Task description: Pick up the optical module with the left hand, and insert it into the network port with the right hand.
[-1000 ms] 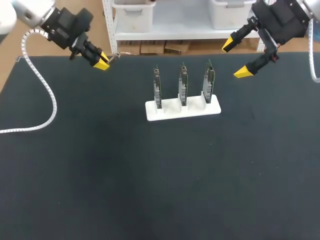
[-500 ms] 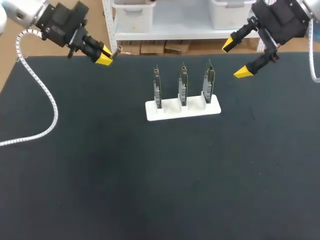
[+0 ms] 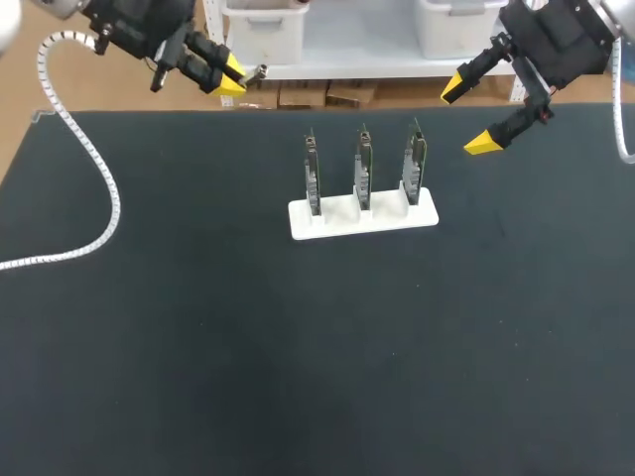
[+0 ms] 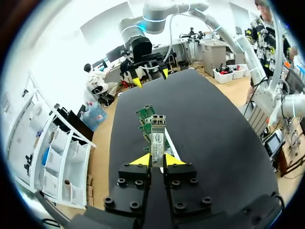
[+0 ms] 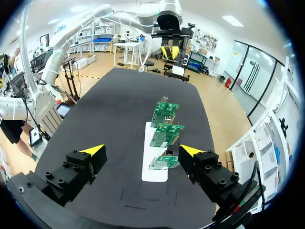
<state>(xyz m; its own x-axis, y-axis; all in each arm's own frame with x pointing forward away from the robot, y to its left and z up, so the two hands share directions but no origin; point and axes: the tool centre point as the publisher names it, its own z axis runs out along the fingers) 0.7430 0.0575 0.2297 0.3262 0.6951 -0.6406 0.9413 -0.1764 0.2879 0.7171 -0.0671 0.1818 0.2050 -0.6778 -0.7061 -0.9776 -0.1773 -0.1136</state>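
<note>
Light: bright, even, from overhead
Shadows: barely visible on the dark table
Glare: strong in the left wrist view

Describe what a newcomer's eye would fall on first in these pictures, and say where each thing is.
Three green circuit boards standing upright in a white stand mid-table draw the eye against the black table. Up at the far edge on the left, the left arm has its yellow-tipped jaws shut on a silver optical module. The right arm hangs over the far edge on the right, jaws wide open and empty.
</note>
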